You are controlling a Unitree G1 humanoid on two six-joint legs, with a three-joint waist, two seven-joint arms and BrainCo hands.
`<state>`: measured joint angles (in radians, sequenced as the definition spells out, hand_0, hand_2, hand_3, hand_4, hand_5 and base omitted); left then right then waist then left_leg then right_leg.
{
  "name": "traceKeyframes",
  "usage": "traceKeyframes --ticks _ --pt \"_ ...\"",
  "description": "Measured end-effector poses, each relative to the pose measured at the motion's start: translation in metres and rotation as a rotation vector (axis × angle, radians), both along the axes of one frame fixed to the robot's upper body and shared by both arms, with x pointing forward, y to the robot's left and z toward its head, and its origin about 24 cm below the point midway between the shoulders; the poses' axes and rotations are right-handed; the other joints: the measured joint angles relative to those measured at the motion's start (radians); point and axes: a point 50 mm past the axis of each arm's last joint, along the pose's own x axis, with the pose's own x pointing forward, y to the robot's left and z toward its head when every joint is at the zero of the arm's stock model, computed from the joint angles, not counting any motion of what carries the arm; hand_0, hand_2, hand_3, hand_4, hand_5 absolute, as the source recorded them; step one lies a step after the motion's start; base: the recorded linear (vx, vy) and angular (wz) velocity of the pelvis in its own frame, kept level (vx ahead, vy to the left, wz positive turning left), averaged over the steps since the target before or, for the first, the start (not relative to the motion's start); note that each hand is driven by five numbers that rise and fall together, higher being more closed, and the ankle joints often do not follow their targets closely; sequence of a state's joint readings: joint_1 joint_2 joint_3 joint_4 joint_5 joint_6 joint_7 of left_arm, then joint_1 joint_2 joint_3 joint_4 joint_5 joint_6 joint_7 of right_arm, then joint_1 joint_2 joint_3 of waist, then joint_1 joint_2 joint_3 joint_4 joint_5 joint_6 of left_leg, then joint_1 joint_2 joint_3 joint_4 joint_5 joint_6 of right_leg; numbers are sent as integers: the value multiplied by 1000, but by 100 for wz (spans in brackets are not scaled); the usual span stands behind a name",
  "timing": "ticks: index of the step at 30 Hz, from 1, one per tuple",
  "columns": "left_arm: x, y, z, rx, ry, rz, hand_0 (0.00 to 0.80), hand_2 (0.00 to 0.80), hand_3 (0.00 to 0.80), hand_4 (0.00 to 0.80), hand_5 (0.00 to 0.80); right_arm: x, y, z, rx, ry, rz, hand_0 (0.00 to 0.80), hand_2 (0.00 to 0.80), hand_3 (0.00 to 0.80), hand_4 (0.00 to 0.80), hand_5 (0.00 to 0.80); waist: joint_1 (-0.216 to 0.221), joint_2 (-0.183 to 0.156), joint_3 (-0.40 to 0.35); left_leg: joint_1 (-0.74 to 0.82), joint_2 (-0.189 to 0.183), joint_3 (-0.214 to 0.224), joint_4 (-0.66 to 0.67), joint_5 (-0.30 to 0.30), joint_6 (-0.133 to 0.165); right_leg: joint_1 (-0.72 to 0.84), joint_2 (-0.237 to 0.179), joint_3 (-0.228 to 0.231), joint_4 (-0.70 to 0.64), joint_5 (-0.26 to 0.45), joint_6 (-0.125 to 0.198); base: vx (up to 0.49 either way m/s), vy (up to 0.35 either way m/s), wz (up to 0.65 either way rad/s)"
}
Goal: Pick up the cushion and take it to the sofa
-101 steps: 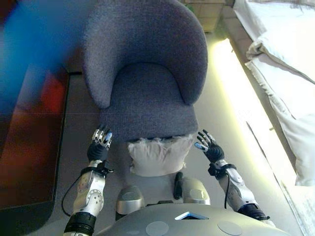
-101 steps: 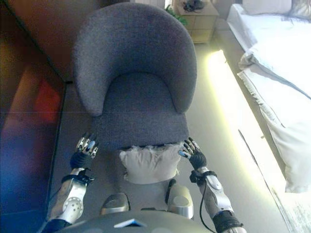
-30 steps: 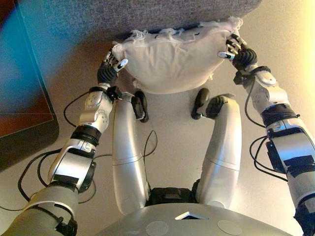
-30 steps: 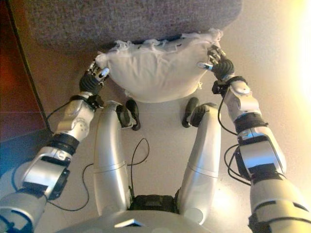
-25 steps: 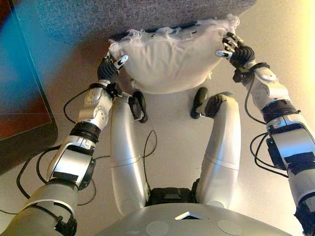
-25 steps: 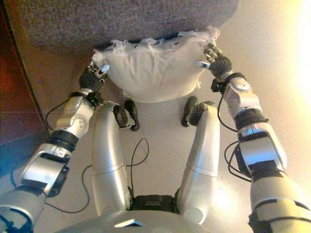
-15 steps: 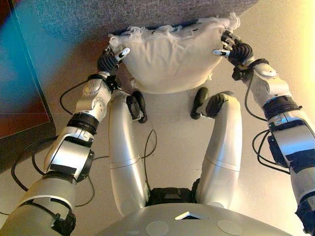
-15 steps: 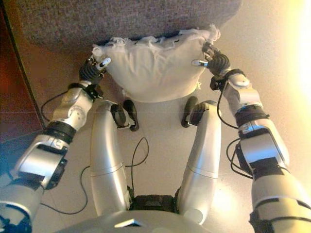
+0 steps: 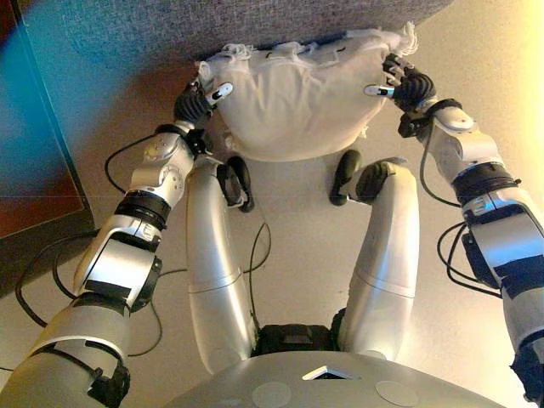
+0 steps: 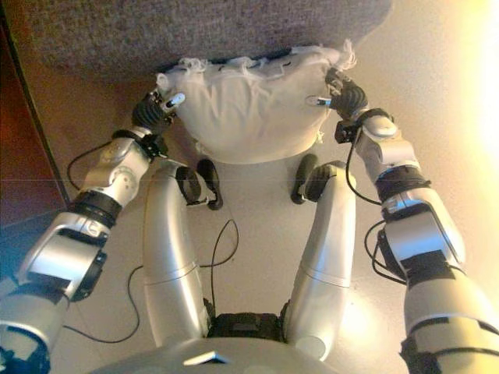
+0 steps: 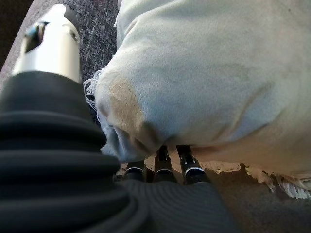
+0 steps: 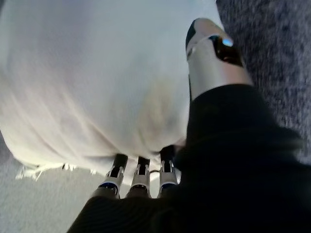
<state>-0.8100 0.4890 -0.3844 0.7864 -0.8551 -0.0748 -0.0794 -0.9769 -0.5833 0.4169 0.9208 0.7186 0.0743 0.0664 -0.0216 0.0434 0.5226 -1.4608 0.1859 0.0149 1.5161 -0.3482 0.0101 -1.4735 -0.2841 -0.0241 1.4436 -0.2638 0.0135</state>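
The white fringed cushion (image 9: 297,102) lies against the lower front of the grey upholstered seat (image 9: 212,25), between both open hands. My left hand (image 9: 194,104) is open around its left end; in the left wrist view the fingers (image 11: 163,162) go under the cushion (image 11: 209,73) and the thumb (image 11: 53,43) lies over its corner. My right hand (image 9: 408,87) is open around the right end the same way, its fingers (image 12: 138,174) under the cushion (image 12: 87,77) and the thumb (image 12: 214,58) on top. The fingertips of both hands are hidden beneath the fabric.
The grey seat's base spans the far edge of the eye views, right behind the cushion. A dark glossy panel (image 9: 34,127) stands along the left side. Pale floor (image 9: 297,255) spreads below the cushion and off to the right.
My left hand has pushed rightwards into the cushion's left end, bunching it narrower. The right hand has come down. Since 3.4 s ago the view has dropped low over the cushion.
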Motion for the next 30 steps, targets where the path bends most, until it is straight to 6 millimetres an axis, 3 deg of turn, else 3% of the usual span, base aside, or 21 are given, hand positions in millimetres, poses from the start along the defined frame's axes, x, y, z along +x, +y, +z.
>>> traceKeyframes --ticks 13,25,30 --pt "0 2 1 4 -5 -10 0 0 0 0 0 -6 -39 -6 73 25 -242 0 0 0 0 0 0 -7 2 -3 5 13 21 -19 17 -4 -1 11 -1 -5 8 2 2 -3" --pt "-1 4 3 10 -19 -33 0 0 0 0 0 -5 -35 -4 76 22 -181 0 0 0 0 0 11 -7 3 -22 4 14 43 -40 17 -25 -12 15 27 -12 20 -4 -7 1" --pt "-1 5 5 14 -34 -40 0 0 0 0 0 -2 -24 -5 61 30 -91 0 0 0 0 0 12 -7 3 -34 0 16 43 -40 17 -40 -20 17 36 -20 17 -15 -7 4"
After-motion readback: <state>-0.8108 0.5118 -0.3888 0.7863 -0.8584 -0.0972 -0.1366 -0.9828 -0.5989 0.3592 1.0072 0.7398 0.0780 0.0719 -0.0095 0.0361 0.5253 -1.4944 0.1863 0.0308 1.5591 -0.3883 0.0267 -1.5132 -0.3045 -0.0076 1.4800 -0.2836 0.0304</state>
